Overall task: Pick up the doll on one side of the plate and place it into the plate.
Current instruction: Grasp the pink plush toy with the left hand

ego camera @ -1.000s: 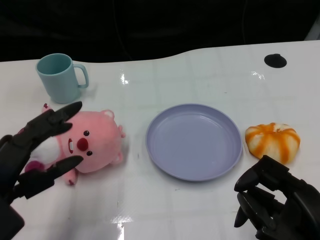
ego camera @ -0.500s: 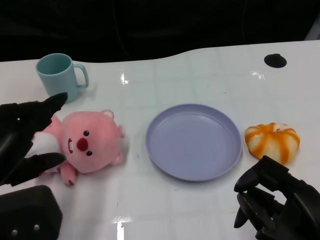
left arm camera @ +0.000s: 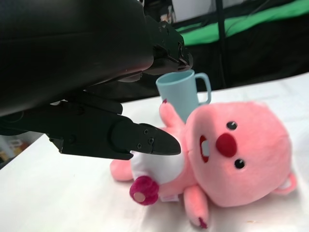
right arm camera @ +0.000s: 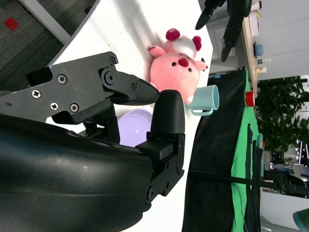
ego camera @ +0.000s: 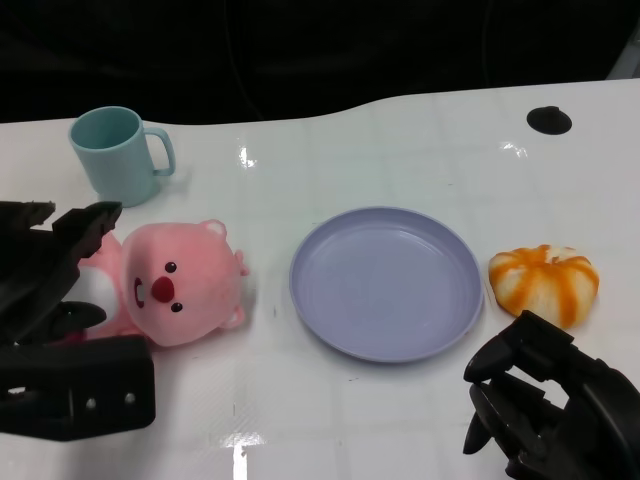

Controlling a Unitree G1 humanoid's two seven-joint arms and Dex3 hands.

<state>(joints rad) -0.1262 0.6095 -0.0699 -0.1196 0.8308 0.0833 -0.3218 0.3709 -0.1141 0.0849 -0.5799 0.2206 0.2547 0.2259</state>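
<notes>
The pink plush doll lies on the white table, left of the lilac plate, which holds nothing. My left hand is at the doll's left side with its fingers spread, one above the doll's arm and one below it. In the left wrist view the fingers hover over the doll's white belly without closing on it. My right hand stays raised at the front right, its fingers curled in on nothing. The right wrist view shows the doll beyond the hand's fingers.
A teal mug stands behind the doll, close to my left hand. An orange-and-white striped soft toy lies right of the plate, just ahead of my right hand. A small black disc sits at the far right.
My left hand has drawn back to the left, off the doll's face, and its black wrist block has come into view at the lower left. The doll and my right hand have stayed put.
</notes>
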